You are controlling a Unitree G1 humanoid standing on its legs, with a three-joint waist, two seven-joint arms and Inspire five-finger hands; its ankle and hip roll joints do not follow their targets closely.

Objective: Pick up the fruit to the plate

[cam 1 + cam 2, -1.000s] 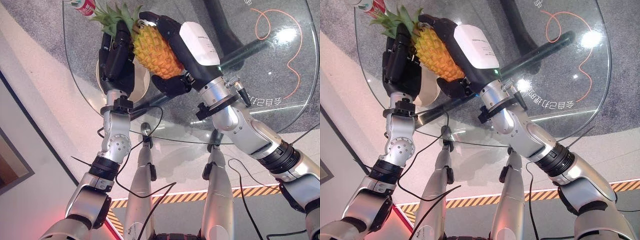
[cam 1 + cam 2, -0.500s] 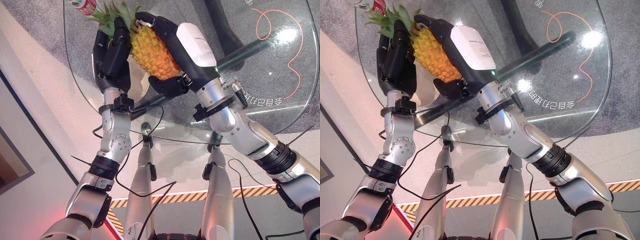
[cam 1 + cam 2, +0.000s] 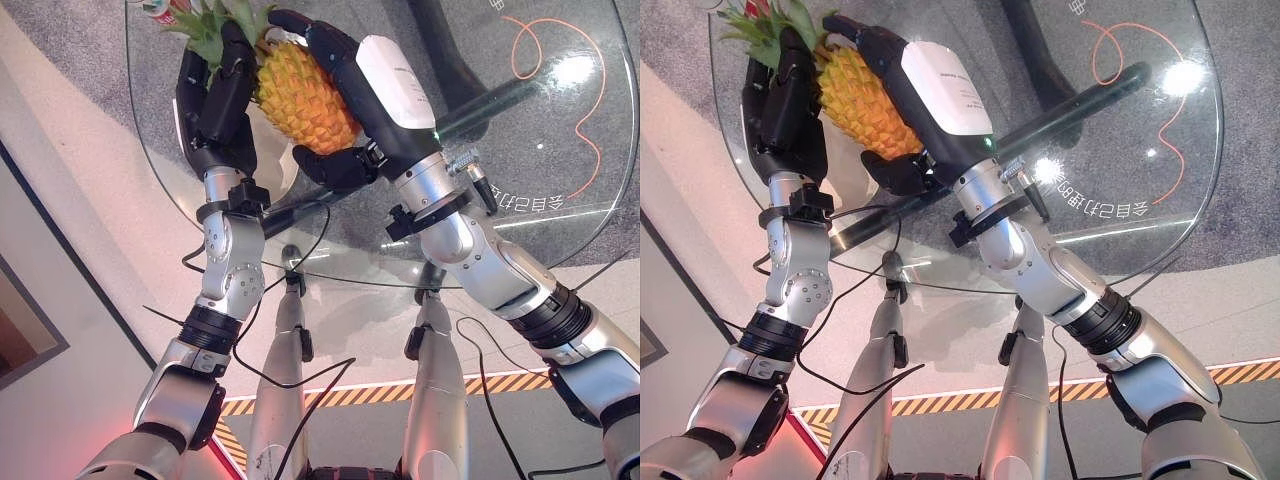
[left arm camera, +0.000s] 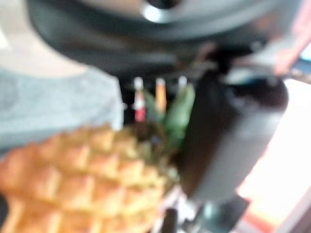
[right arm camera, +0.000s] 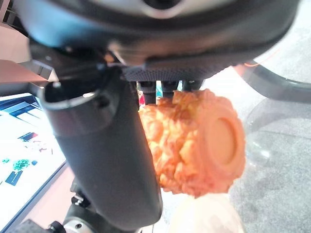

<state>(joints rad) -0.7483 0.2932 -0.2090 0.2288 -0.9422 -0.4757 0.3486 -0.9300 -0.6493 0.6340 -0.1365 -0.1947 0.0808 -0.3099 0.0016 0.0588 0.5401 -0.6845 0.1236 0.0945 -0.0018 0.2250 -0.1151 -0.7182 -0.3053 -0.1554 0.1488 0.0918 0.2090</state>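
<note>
The right hand (image 3: 345, 90) is gripping the orange-yellow pineapple with green leafy crown (image 3: 300, 95), fingers and thumb curling round it above the round clear glass table (image 3: 560, 150). The left hand (image 3: 215, 105) is pressing against its crown side, fingers bent around it. A beige round plate (image 3: 283, 165) is lying just beneath, and a red-and-white can (image 3: 160, 8) is standing near the leaves.

We see the plate (image 3: 281, 150) largely hidden behind the pineapple (image 3: 300, 95) and left robot hand (image 3: 215, 100), a red-and-white can (image 3: 160, 8) cut by the edge, and the tabletop (image 3: 520, 130) cropped above.
</note>
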